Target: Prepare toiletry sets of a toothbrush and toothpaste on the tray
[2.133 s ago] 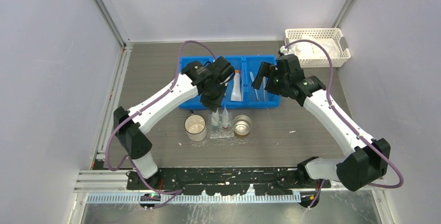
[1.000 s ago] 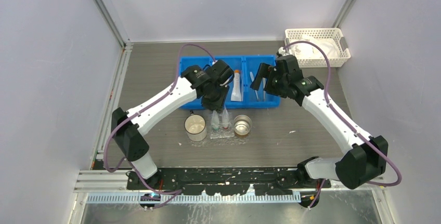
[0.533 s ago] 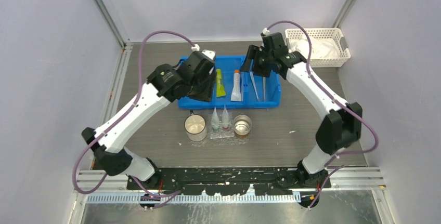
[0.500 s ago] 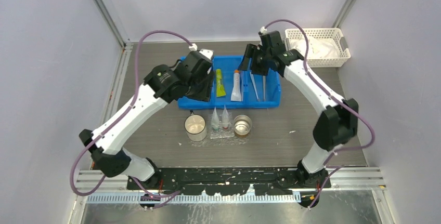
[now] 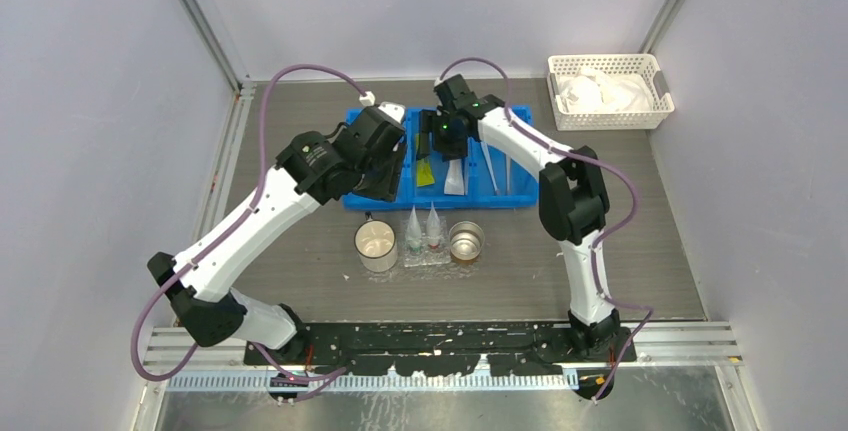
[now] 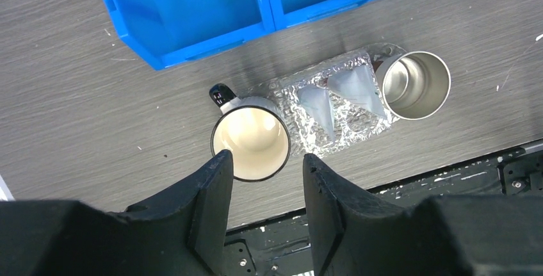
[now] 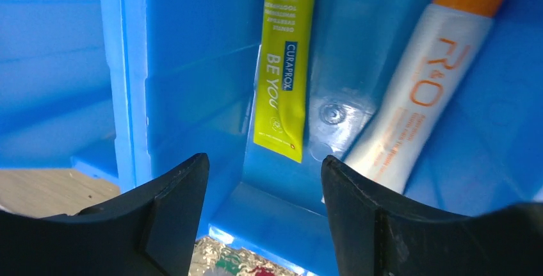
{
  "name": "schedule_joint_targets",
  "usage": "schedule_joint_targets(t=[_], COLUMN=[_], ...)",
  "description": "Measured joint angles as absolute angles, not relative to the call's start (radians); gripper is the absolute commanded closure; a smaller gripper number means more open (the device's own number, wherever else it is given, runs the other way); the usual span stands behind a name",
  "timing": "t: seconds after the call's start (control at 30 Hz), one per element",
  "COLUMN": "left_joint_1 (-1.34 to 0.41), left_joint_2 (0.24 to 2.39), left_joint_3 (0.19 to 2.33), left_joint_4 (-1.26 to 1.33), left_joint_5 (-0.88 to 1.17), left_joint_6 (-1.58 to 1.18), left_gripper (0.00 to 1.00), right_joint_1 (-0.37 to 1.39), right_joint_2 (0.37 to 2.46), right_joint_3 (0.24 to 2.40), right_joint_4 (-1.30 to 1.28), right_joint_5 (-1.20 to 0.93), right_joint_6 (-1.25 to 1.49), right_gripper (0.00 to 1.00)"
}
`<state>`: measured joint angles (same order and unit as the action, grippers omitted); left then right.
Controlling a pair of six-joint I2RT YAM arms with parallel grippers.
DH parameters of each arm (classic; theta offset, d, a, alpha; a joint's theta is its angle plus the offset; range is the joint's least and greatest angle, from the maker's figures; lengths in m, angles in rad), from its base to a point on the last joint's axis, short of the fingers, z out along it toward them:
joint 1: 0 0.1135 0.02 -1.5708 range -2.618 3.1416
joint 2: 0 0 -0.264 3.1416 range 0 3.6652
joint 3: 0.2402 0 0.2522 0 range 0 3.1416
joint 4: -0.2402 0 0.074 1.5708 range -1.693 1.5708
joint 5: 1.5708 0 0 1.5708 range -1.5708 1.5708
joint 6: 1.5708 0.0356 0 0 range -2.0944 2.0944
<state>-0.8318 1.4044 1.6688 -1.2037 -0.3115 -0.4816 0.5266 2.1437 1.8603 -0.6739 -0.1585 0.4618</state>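
My right end effector [image 7: 264, 180] hangs released over the yellow tube [image 7: 285, 71] in the blue bin [image 7: 186, 77]. My left end effector [image 6: 266, 167], also released, hovers above the mug [image 6: 250, 143].

The left arm [image 5: 250, 221] is being held raised and bent at the elbow, with its wrist being angled downward. The left pincer [image 6: 264, 158] is being held open (by a modest gap), with nothing between its fingers. The right arm [image 5: 520, 139] is being folded sharply across toward the left. The right pincer [image 7: 262, 161] is being held wide open and empty, and is being pointed downward.
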Motion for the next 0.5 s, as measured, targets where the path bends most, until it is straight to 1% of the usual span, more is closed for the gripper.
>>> schedule_joint_targets(t=[0.3, 0.5], left_joint_1=[-0.809, -0.804], left_joint_2=[1.401, 1.392], left_joint_3=[1.625, 1.591], left_joint_4=[-1.169, -1.155], left_joint_5=[-0.300, -0.284], left_joint_6=[-0.461, -0.459], left_gripper=[0.54, 0.54], right_joint_1=[0.548, 0.546], right_joint_2=[2.236, 2.239], right_joint_3=[1.889, 1.816], right_joint_4=[-0.655, -0.529], right_joint_5=[-0.089, -0.060], right_joint_6=[0.470, 0.493], right_gripper=[0.36, 0.37])
